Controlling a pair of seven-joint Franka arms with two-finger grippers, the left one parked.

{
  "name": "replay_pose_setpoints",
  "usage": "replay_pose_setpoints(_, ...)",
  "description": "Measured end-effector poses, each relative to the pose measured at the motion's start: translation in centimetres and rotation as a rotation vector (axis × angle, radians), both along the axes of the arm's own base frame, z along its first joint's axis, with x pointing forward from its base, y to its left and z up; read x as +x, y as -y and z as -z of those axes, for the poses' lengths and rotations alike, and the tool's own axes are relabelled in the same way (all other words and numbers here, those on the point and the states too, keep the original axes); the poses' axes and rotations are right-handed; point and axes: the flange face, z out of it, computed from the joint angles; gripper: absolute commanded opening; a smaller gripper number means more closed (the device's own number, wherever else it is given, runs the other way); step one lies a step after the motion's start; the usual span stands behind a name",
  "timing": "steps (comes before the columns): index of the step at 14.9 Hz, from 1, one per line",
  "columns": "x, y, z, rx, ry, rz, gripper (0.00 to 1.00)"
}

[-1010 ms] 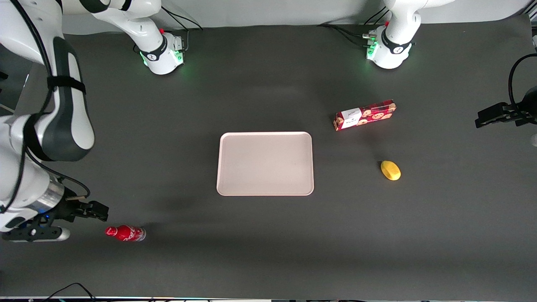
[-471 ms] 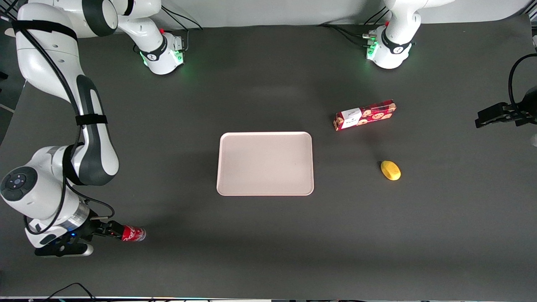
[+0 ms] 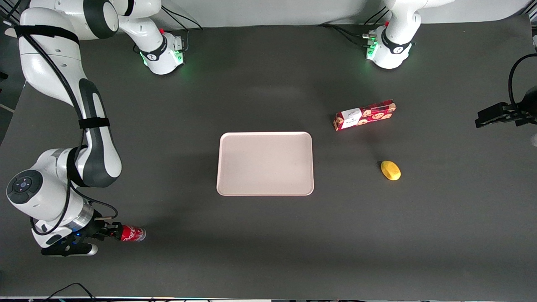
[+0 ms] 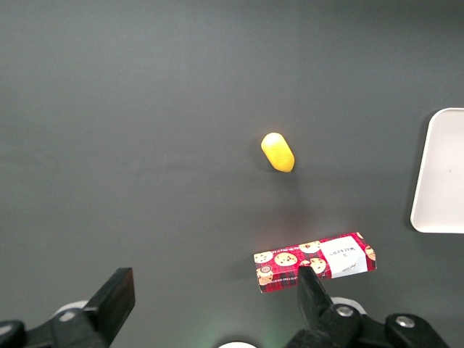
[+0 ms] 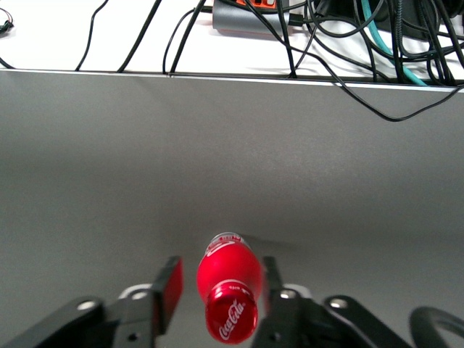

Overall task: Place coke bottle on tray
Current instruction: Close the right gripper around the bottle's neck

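Your gripper [image 5: 217,288] has its jaws spread either side of the coke bottle [image 5: 229,279], seemingly not yet pinching; it has barely shifted since half a second ago. The bottle stands on the worktop [image 3: 260,239], well apart from the tray [image 3: 265,163], nearer the front camera.

The red coke bottle [image 3: 132,233] [image 5: 230,279] stands upright between my fingers; the pale tray [image 3: 265,164] sits well apart.

A robotics lab bench: two white Franka arms are bolted at the table's edge farthest from the front camera, green lights glowing at their bases. A dark mat [image 3: 268,251] covers the tabletop, and tangled cables [image 5: 348,43] lie past its nearest edge. The gripper [image 5: 217,293] hangs low near that edge.
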Motion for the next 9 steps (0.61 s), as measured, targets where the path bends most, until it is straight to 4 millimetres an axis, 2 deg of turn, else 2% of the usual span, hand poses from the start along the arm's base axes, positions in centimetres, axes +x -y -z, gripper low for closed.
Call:
replay_pose_setpoints(3,-0.17,0.03,0.46,0.000,-0.009,0.001,0.43)
replay_pose_setpoints(4,-0.22,0.04,0.59,0.001,-0.012,0.001,0.60)
replay_pose_setpoints(5,-0.24,0.04,0.65,0.001,-0.013,0.001,0.63)
replay_pose_setpoints(8,-0.24,0.02,0.66,0.001,-0.013,0.001,0.63)
replay_pose_setpoints(9,-0.25,0.01,0.67,0.002,-0.014,0.001,0.57)
